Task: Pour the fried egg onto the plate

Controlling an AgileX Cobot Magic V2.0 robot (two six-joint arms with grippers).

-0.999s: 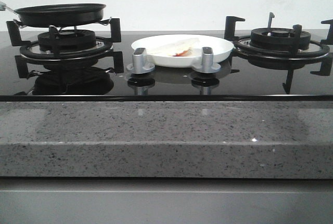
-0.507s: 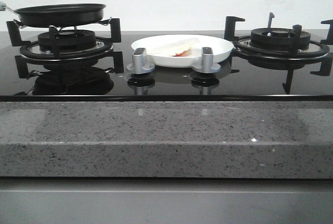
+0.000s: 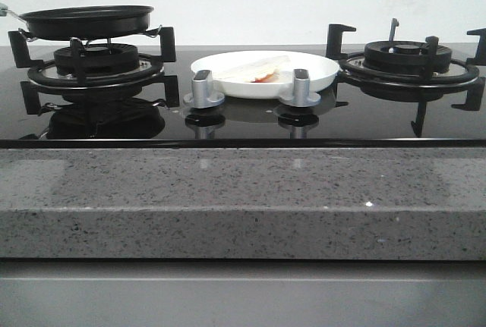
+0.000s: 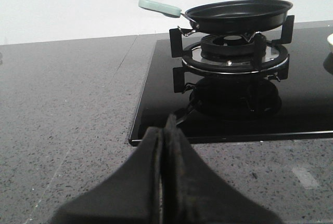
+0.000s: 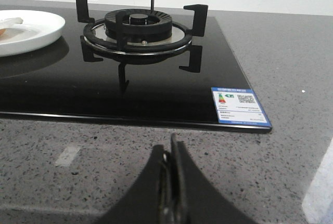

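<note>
Fried egg (image 3: 254, 70) is lying on the plate (image 3: 323, 77), mid-hob.

One egg and one white plate are sitting between two burners (image 3: 95, 65), behind two silver knobs (image 3: 203, 90). One black pan (image 3: 87, 20) is resting on the left burner, its pale green handle (image 4: 158, 7) pointing outward. An energy label (image 5: 240, 106), unreadable, is showing at the hob corner. Left gripper (image 4: 162, 135) and right gripper (image 5: 170, 156) are hovering over the grey surface (image 3: 243, 198), both pressed together, holding nothing.

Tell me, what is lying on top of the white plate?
The fried egg lies on the plate, pale with a red yolk patch. The knobs in front hide part of it.
</note>
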